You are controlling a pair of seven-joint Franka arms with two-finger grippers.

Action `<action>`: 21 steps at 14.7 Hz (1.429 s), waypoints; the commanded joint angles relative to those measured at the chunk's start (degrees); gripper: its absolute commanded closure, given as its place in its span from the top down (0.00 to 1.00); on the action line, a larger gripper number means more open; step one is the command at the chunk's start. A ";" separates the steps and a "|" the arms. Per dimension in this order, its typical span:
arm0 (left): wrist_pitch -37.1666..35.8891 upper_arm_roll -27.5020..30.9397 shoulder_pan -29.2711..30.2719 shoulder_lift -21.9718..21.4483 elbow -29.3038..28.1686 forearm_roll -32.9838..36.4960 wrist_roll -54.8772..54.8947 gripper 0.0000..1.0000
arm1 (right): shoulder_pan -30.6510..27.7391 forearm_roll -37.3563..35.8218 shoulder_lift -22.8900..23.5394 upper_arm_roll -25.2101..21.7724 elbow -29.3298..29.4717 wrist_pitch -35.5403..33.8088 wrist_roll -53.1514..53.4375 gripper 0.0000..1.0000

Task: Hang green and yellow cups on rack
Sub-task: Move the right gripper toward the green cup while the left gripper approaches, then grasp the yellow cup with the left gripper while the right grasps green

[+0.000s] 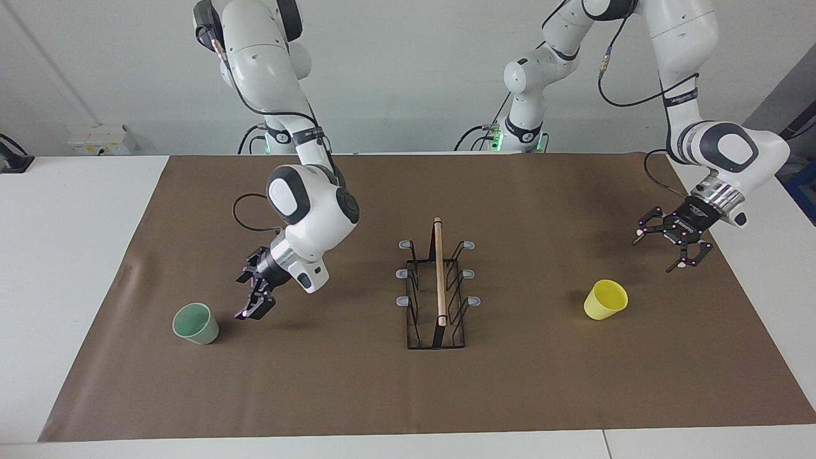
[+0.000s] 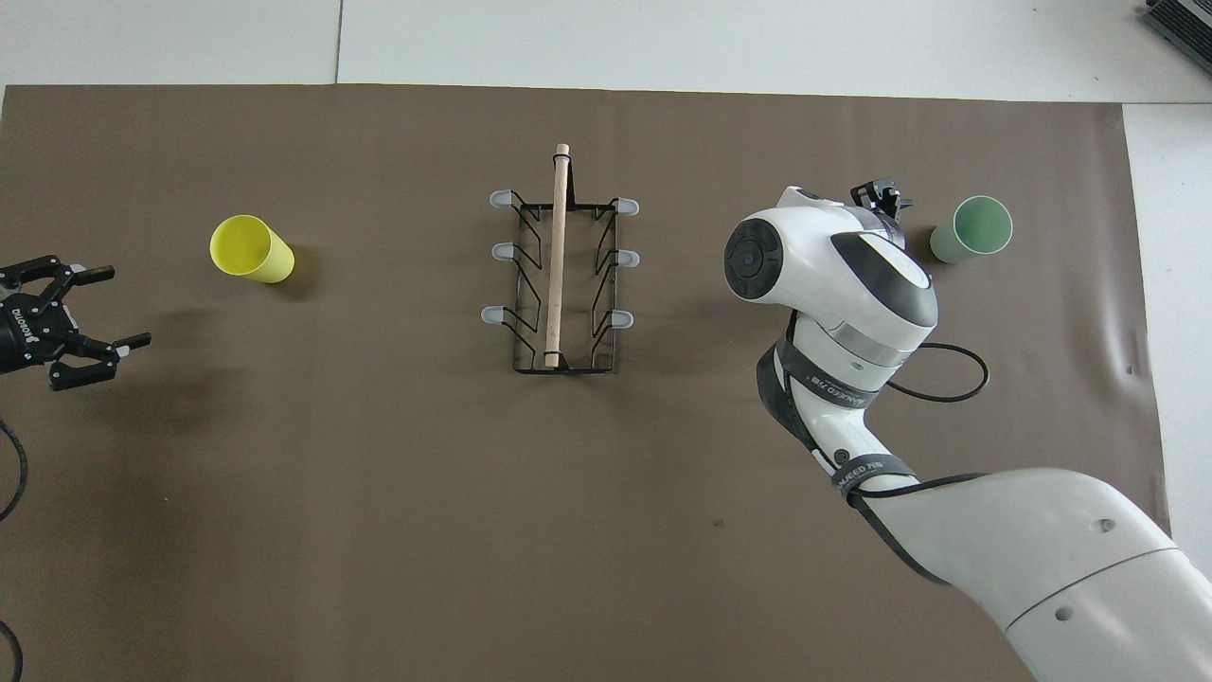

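**Cups on the mat, rack between them**

Rack [image 1: 438,287] stands mid-table on the brown mat [image 1: 357,395], its wooden rod running along the top and none of its grey-tipped prongs carrying anything. We see the green cup [image 1: 196,323] upright on the mat toward the right arm's end of the table, and the yellow cup [image 1: 605,299] toward the left arm's end, also upright. Both cups sit well apart from the rack and a little farther from the robots than its middle.

We find the right gripper [image 1: 255,305] low over the mat just beside the green cup, on the rack's side of it, not touching it; its jaws are spread and hold nothing. The left gripper [image 1: 670,245] hangs over the mat's edge near the yellow cup, clear of it, fingers splayed wide and empty.
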 commanded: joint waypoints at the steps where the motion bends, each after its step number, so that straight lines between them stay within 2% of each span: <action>1: 1.36 -0.03 -0.73 -2.02 -1.33 -0.04 -1.17 1.00 | -1.29 -1.90 0.07 0.14 -3.53 5.23 3.91 1.00; 3: 1.97 0.05 -2.74 -2.55 -1.07 3.46 -1.08 1.00 | -2.86 -1.99 -0.19 0.14 -5.82 8.05 5.23 1.00; 6: 7.59 0.05 -8.28 -2.99 -1.51 7.52 -1.96 1.00 | -3.13 -4.08 -0.20 0.05 -7.07 9.47 5.68 1.00; 8: 8.74 -0.03 -7.86 -5.80 -4.14 7.44 -4.86 1.00 | -4.27 -6.37 -0.20 0.05 -8.38 11.30 5.77 1.00; 11: 10.15 -0.03 -8.12 -5.63 -4.41 7.26 -5.39 1.00 | -6.47 -12.17 -0.20 0.05 -9.52 13.94 5.77 1.00; 13: 11.12 -0.12 -5.41 -4.23 -3.89 2.89 -8.71 1.00 | -7.17 -14.37 -0.28 0.05 -9.88 14.22 5.77 1.00; 15: 8.23 -0.47 -0.50 -0.02 -3.01 -0.98 -6.55 1.00 | -7.70 -16.57 -0.20 0.05 -10.14 15.35 5.77 1.00; 18: 6.72 -0.65 -1.69 2.98 -1.07 -8.80 -0.05 1.00 | -8.14 -18.58 -0.20 0.05 -10.40 16.50 5.85 1.00; 21: 5.84 -0.74 -3.36 2.99 -2.56 -14.77 7.77 1.00 | -9.02 -24.66 -0.28 0.05 -11.19 18.26 7.52 1.00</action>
